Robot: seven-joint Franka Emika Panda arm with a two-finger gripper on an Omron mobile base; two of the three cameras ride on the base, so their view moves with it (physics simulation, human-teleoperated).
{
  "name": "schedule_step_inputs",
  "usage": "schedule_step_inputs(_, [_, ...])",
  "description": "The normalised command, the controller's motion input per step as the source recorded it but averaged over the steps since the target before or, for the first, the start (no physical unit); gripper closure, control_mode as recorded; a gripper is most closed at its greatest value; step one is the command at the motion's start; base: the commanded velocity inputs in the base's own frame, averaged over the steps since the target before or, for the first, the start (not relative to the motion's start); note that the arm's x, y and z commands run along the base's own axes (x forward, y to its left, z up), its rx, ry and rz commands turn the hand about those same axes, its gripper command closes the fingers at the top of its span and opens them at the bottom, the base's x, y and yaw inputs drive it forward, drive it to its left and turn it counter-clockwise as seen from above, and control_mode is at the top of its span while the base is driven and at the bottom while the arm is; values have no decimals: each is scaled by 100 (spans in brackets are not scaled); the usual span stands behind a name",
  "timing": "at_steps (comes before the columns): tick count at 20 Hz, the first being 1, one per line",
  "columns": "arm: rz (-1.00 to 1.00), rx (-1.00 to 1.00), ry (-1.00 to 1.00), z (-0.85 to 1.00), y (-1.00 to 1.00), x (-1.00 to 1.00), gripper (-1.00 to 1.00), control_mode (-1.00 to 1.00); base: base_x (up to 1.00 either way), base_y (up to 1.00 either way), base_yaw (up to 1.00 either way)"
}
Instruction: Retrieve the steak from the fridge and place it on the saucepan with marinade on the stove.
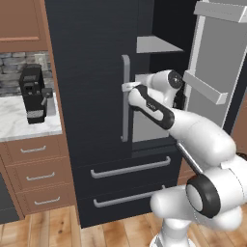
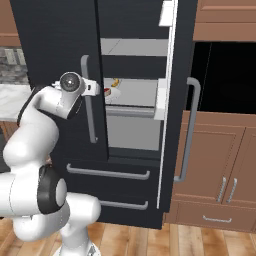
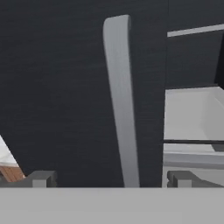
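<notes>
fingers: two-finger gripper (image 3: 109,178) spread wide, empty, straddling the fridge's long curved grey handle (image 3: 120,100)
tip: swing toward 3 o'clock, past the closed door, to the small red steak (image 2: 107,92)

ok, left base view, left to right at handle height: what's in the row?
coffee machine → closed fridge door → grey door handle → robot wrist → open fridge door's shelf bin

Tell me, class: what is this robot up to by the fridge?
The fridge's right door stands open and its left door is shut. The gripper is open and empty, level with the left door's grey handle. The steak lies on a shelf inside beside a small yellow item, not yet picked up.
</notes>
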Motion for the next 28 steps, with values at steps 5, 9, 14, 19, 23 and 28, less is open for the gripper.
schedule_step_inputs(5, [0, 0, 0, 3, 2, 65, -100, -100, 0, 0, 0])
schedule_step_inputs(9, [0, 0, 0, 0, 10, 64, -100, -100, 0, 0, 0])
schedule_step_inputs(14, [0, 0, -1, -12, 18, 58, -100, -100, 0, 0, 0])
schedule_step_inputs(19, [0, 0, -1, -4, 6, 57, -100, -100, 0, 0, 0])
schedule_step_inputs(23, [0, 0, -1, -1, 0, 54, -100, -100, 0, 0, 0])
schedule_step_inputs(28, [0, 0, 0, 0, 0, 54, -100, -100, 0, 0, 0])
